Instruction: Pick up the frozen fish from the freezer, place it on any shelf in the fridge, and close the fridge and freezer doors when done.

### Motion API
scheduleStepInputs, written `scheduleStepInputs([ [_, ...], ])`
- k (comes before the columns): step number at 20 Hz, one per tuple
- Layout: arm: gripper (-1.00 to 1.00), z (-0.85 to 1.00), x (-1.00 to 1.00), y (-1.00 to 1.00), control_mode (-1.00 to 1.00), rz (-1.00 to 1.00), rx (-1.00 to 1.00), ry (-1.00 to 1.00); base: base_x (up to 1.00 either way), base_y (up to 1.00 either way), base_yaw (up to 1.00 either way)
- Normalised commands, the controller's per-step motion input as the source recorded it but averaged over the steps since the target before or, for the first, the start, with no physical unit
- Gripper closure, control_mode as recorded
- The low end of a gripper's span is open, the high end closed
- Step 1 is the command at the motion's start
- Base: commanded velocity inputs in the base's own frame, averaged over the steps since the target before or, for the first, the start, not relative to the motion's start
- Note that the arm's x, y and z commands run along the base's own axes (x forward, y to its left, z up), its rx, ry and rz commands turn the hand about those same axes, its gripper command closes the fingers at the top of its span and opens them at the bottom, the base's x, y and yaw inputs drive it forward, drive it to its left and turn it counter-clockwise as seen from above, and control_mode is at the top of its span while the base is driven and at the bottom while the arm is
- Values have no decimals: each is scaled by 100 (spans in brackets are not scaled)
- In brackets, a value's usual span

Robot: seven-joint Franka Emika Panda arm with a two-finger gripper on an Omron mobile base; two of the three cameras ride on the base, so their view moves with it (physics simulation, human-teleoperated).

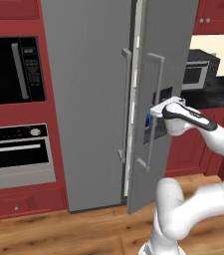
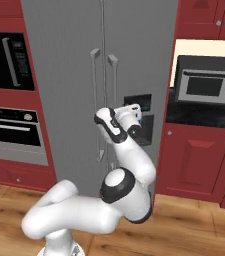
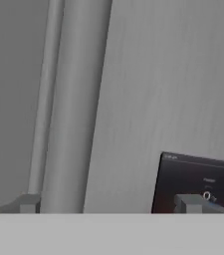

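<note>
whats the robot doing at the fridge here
The white arm has its gripper up against the narrower freezer door, the one with the dark dispenser recess, right by its vertical bar handle. The jaws are open and hold nothing. In the left base view that door stands slightly ajar, while the wider fridge door beside it looks shut. The frozen fish isn't in hand.

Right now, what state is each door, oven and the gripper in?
Freezer door: ajar, swung out a little from the front.
Fridge door: shut.
Gripper: open, holding nothing, at the freezer door's handle.
Wall microwave: door shut.
Wall oven: door shut.
Counter microwave: door shut.
</note>
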Motion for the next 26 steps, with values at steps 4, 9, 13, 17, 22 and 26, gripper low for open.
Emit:
scheduleStepInputs([
  [4,-100,31,50,16,-100,-38,0,-4,0,0,0],
  [9,-100,11,65,3,-100,-32,0,-4,0,0,0],
  [13,-100,-1,79,0,-100,-20,0,0,0,0,0],
  [17,-100,-6,29,0,-100,-6,0,-6,0,0,0],
  [22,-100,0,-41,0,-100,0,0,-10,0,0,0],
  [26,-100,0,-42,-1,-100,0,0,-9,0,0,0],
])
